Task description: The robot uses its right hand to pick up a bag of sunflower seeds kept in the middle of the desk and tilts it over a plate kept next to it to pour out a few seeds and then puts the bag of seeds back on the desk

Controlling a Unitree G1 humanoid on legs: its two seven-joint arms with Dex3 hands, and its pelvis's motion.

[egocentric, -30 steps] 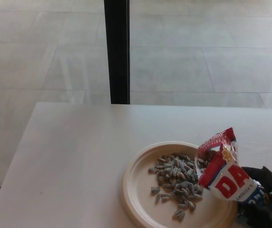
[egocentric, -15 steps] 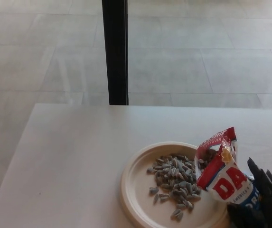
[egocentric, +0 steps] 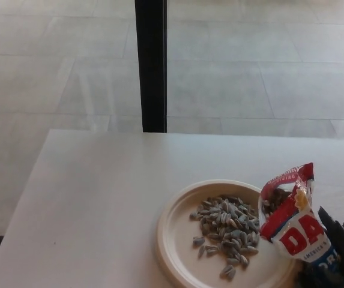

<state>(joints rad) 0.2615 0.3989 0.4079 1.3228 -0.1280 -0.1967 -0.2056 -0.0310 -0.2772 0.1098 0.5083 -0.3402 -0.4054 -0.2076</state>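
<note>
Dozens of sunflower seeds [egocentric: 226, 231] already lie on the plate [egocentric: 178, 231] while the right hand [egocentric: 340, 258], grasping the seed bag [egocentric: 292, 222], has drawn it more upright toward the plate's right rim, suggesting pouring is finished and the desk [egocentric: 87, 198] awaits it.

Only a small part of the robot shows: its right hand [egocentric: 340, 255], cut off by the corner of the picture. It is black all over, a matt, dull black with hardly any shine. The fingers [egocentric: 329, 221] are slim, tapering to narrow, pointed tips, with hard edges rather than rounded ones. Lower down, the hand's body is a dark, chunky mass with a few faint ridges; finer detail is lost in shadow. No markings, screws or cables can be made out.
</note>
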